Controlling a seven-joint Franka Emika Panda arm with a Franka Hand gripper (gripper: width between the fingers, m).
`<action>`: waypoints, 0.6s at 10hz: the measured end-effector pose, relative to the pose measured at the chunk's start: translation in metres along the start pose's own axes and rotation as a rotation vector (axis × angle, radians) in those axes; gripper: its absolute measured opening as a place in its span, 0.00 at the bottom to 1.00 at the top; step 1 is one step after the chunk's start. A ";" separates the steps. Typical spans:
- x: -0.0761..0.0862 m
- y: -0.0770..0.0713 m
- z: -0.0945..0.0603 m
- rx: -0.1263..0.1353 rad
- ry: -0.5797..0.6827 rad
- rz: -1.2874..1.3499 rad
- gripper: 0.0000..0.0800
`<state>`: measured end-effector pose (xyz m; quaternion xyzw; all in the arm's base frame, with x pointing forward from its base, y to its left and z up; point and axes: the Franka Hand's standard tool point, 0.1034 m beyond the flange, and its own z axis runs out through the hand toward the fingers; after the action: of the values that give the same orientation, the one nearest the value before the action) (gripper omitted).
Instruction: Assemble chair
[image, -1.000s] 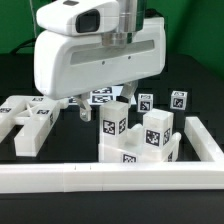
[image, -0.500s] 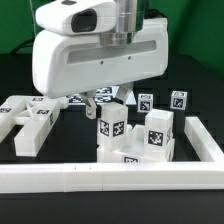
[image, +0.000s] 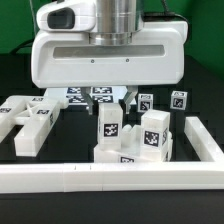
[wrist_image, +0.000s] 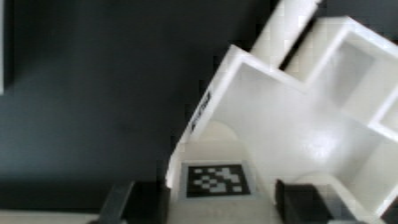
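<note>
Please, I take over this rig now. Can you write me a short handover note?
End effector: shut on a tagged white chair part.
Other parts: upright tagged blocks by the white rail; loose pieces on the exterior view's left.
Done: one part gripped; no finished chair in sight.
Left: lift, place and join the parts.

We record the chair pieces (image: 30, 138) as white moulded plastic, glossy, with smooth faces. The upright chair piece (image: 108, 150) has the same finish. Their tags (wrist_image: 217, 180) look like matt black-and-white print. The rail (image: 100, 178) is smooth white plastic. The desk (image: 70, 140) is black and matt. The hand (image: 111, 98) has a smooth white plastic shell and dark fingers (wrist_image: 139, 202).
</note>
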<state>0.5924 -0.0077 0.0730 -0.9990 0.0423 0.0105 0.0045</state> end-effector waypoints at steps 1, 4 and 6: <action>0.000 -0.001 0.000 0.009 -0.003 0.122 0.36; 0.000 -0.004 0.000 0.022 -0.004 0.350 0.36; 0.000 -0.005 0.000 0.021 -0.005 0.358 0.36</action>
<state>0.5928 -0.0031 0.0733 -0.9754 0.2196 0.0130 0.0132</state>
